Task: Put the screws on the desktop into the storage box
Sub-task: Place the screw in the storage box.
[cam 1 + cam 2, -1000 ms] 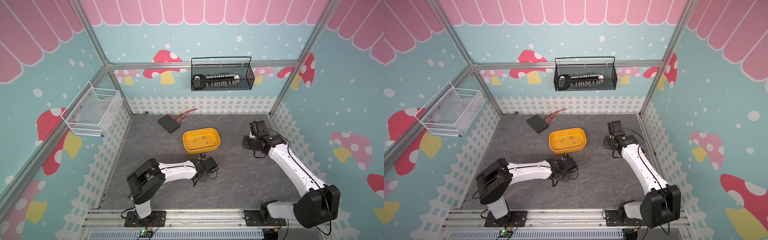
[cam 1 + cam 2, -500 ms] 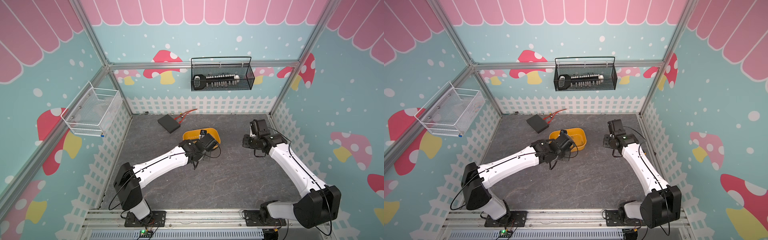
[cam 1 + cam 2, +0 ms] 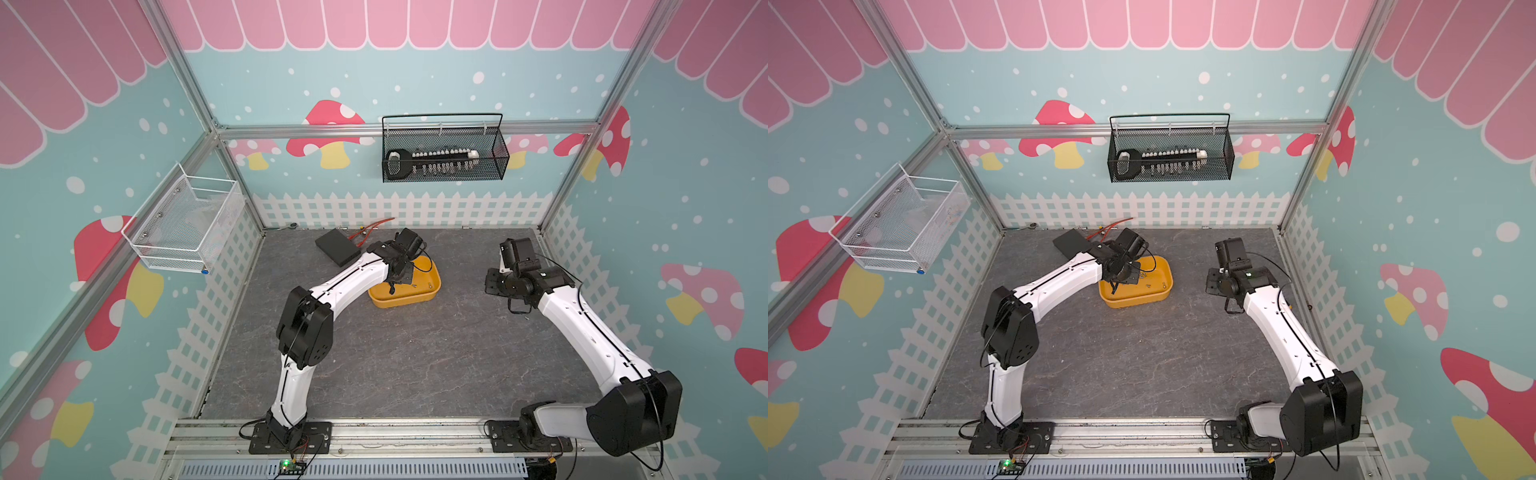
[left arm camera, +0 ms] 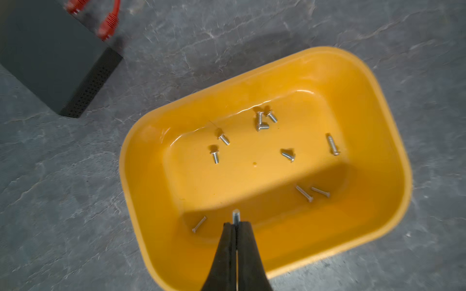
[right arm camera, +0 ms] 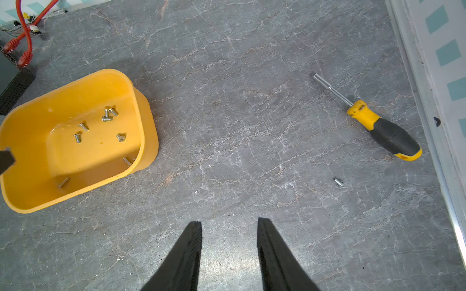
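My left tool [image 4: 235,223] is clenched on one screw [image 4: 235,214], whose threaded end pokes out past the tips. It hangs over the storage box [image 4: 393,141], inside the rim near one long wall. To make this drop cleanly I'd part the jaws only a little. I'd keep the tips over the flat floor of the box rather than its sloped wall, and low enough that the screw doesn't bounce out. I judge a slow release best, since so small a part may cling to a pad.

My count is ten screws [image 4: 288,155] on the box floor and one in the grip. One loose screw [image 5: 338,182] lies on the desk [image 5: 252,100] near the single yellow-and-black nut driver [image 5: 383,131]. There is one box. My right tool [image 5: 229,221] is released and holds nothing, above bare desk with the box to one side and that loose screw to the other.
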{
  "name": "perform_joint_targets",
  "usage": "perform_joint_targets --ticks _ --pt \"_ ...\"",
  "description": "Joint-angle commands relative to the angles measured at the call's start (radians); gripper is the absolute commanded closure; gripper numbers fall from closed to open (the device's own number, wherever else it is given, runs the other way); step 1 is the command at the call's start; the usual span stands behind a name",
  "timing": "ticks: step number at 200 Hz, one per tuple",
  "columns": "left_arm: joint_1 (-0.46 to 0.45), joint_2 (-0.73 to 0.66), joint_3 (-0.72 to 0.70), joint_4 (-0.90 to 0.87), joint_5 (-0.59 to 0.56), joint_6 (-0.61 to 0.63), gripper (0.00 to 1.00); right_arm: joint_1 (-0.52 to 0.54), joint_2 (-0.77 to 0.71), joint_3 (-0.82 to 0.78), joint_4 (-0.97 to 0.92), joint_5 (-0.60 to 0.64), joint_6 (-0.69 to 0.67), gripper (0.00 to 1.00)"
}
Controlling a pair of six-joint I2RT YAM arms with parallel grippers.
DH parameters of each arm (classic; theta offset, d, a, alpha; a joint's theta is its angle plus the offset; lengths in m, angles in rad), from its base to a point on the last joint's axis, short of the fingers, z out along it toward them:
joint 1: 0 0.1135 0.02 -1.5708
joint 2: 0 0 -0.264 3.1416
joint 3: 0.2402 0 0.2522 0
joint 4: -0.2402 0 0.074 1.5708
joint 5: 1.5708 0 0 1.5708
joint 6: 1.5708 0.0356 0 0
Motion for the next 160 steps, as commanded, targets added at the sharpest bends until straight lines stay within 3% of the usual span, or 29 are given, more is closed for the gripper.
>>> perform_joint_targets --ticks 1,160 --pt "0.012 0.039 0.065 -0.011 0.047 0.036 1.0 -0.001 0.016 0.024 -0.009 0.017 -0.015 0.57" --pt "0.019 0.196 0.055 0.017 0.123 0.045 1.0 -0.031 0.068 0.019 0.0 0.045 -0.068 0.55"
